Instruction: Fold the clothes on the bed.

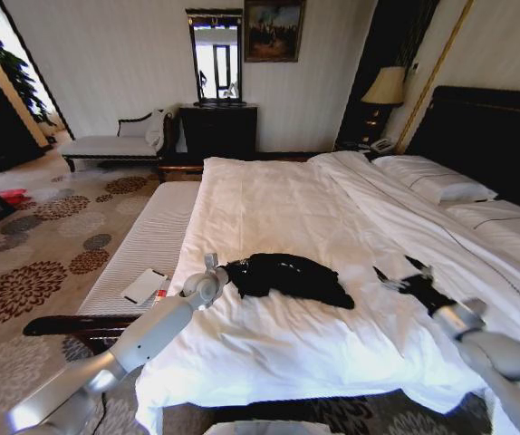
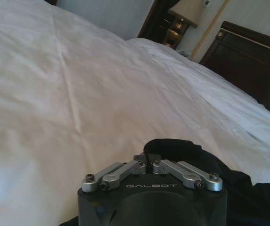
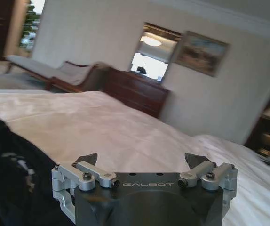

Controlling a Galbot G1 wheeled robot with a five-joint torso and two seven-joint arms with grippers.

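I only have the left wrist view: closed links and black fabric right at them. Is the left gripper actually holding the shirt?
Observer: Yes. In the head view the left gripper is shut on the near-left edge of the black T-shirt.
Operator: How does the shirt lie?
Observer: Crumpled in a heap on the bed, not spread flat.
Operator: Where is the right gripper?
Observer: The right gripper hovers over the sheet beside the shirt's right end, apart from it.
Operator: Open or shut?
Observer: Open; its wrist view shows the fingertips set wide.
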